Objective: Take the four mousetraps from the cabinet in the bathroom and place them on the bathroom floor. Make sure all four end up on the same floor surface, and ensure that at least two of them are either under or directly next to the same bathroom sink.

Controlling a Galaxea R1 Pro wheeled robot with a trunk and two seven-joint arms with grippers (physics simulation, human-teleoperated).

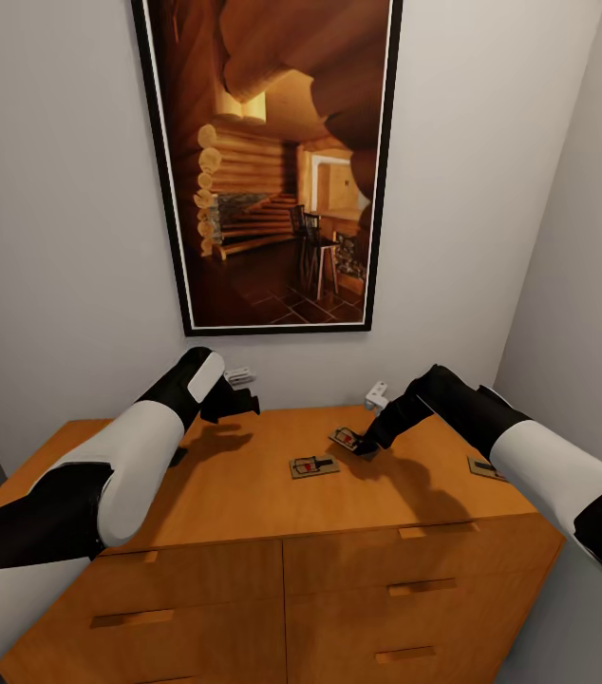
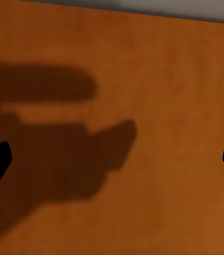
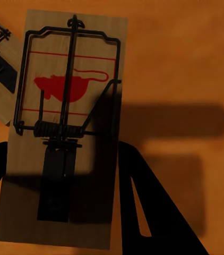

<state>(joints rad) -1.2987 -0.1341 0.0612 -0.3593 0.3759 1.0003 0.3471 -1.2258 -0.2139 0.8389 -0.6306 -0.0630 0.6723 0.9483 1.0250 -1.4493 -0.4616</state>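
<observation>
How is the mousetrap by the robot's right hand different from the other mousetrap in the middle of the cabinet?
The mousetrap at the right gripper lies farther back on the cabinet top, with the right gripper straddling its end; the middle mousetrap lies nearer the front, with nothing touching it. The two also lie at different angles. Both are flat wooden slabs with dark wire and a red mark.

Up on the pale wall hangs a tall black-framed picture, a warm log-cabin interior with stacked timber, a staircase and dark chairs on a tiled floor. The side wall meets it at the corner. Two small white fittings sit low on the wall.
</observation>
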